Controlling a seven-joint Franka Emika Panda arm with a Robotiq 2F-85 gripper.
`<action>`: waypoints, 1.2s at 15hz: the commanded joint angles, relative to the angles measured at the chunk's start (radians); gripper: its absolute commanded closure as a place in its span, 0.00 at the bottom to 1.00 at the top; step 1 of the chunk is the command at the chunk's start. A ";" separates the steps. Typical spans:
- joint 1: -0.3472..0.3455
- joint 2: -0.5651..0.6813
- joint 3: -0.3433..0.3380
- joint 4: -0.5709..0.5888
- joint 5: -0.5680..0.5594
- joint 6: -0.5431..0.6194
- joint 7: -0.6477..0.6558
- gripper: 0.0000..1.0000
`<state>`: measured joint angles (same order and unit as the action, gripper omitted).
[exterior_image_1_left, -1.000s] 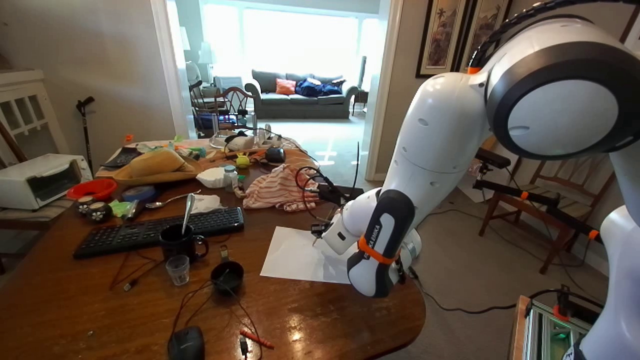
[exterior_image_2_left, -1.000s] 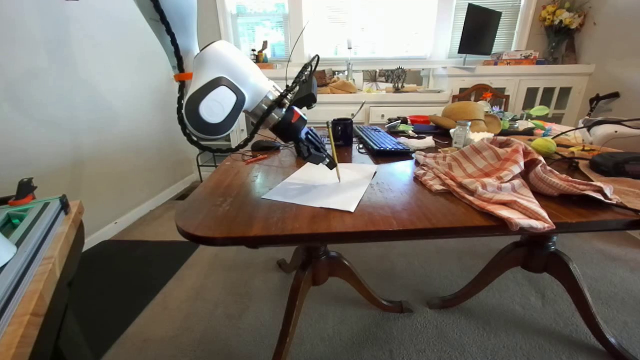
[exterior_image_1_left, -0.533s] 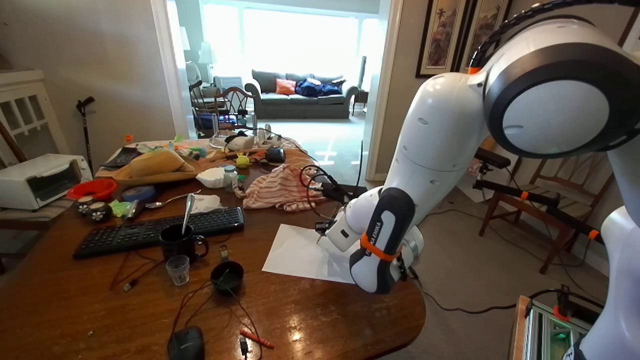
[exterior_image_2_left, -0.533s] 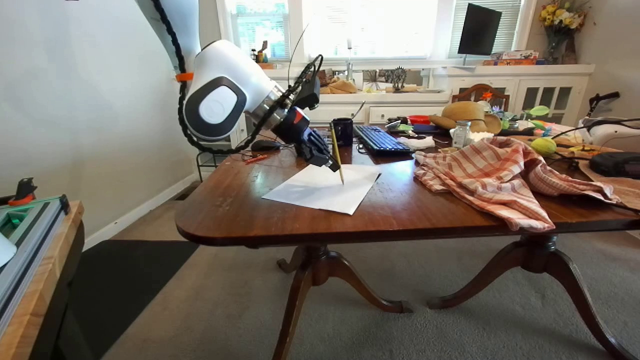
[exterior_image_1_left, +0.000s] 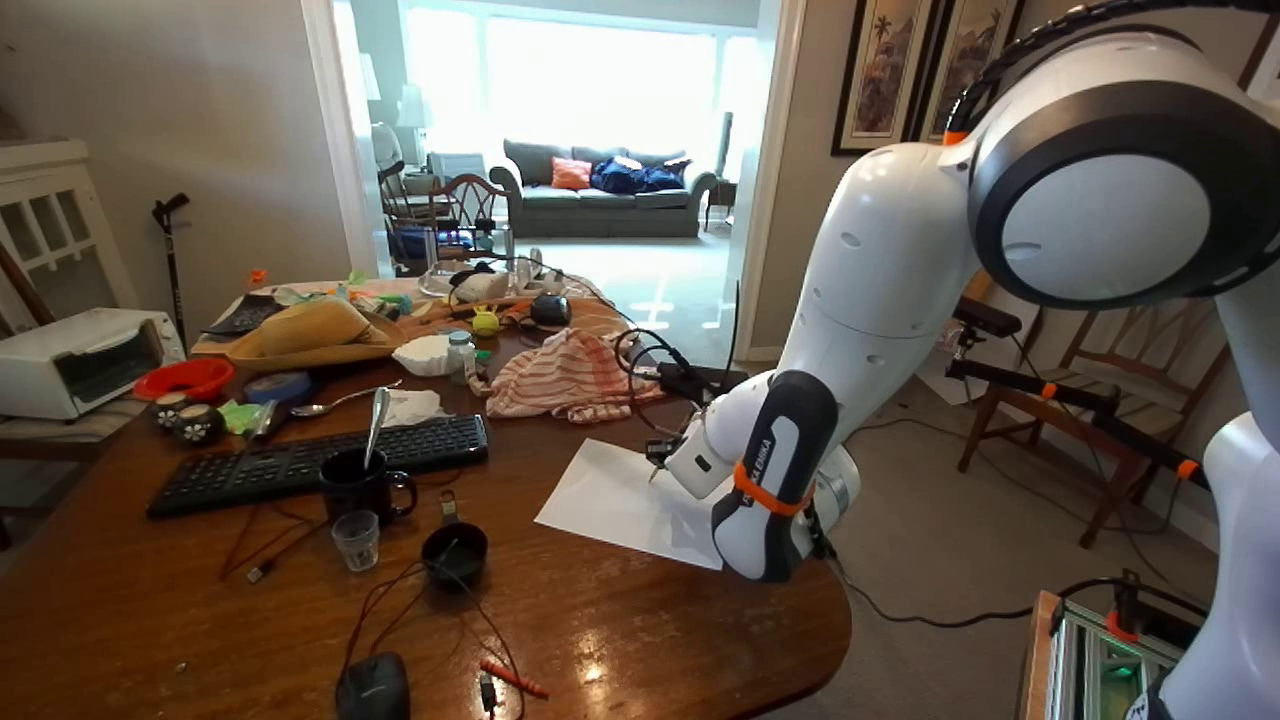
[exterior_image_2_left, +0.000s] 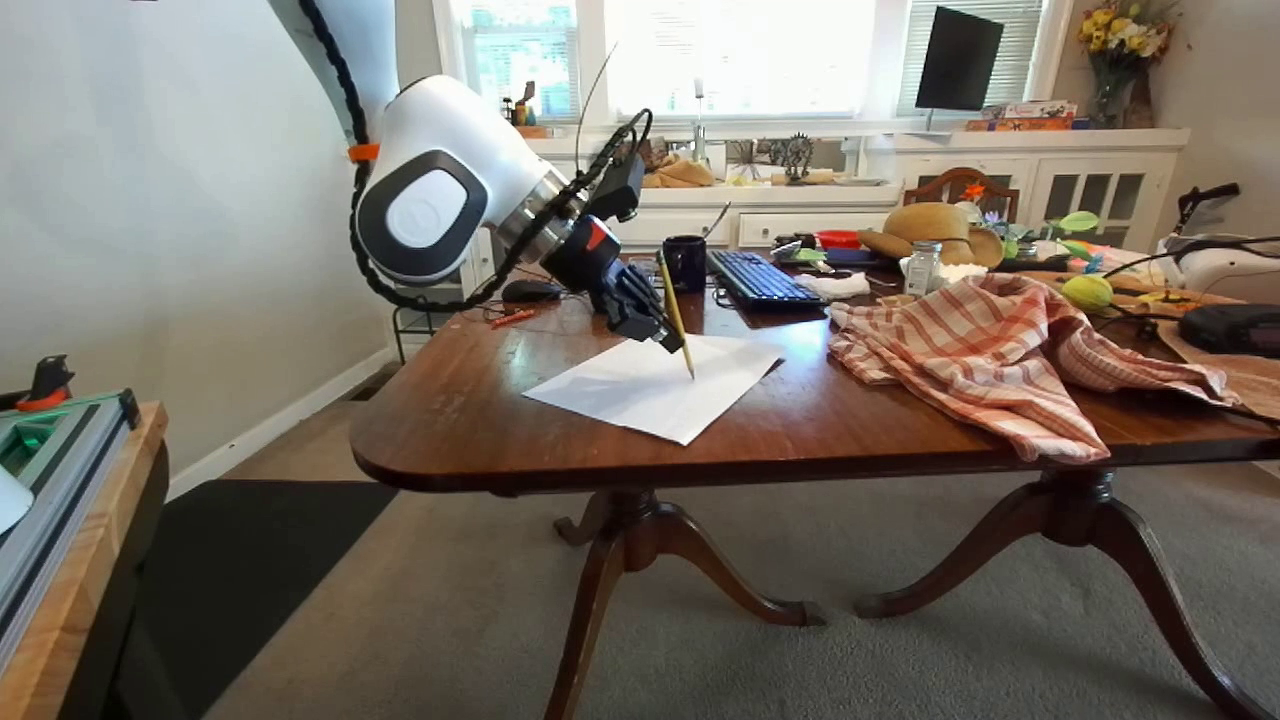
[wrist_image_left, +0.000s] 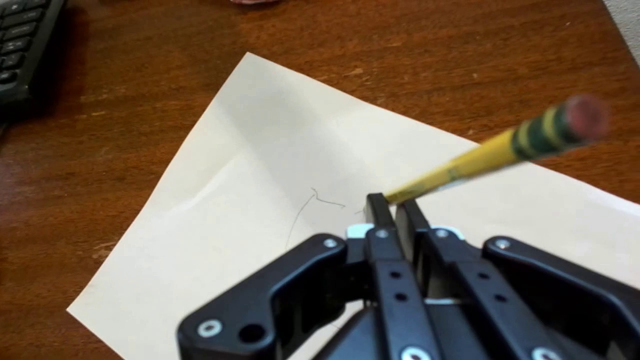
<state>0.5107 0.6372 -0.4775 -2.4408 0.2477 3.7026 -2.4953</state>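
One arm (exterior_image_2_left: 485, 165) aslant, low over paper (exterior_image_2_left: 645, 392)

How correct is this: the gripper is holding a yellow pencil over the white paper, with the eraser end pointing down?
One thing is wrong: the eraser end points up, away from the white paper, as the wrist view shows. The rest is right: the gripper is holding the yellow pencil over the paper.
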 joint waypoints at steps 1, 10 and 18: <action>0.000 -0.023 0.003 -0.045 0.023 -0.004 -0.021 0.98; -0.004 -0.065 -0.009 -0.117 0.044 -0.006 -0.028 0.98; 0.002 -0.063 -0.002 -0.106 0.049 -0.019 -0.036 0.98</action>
<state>0.5073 0.5810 -0.4928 -2.5358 0.2686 3.7026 -2.4997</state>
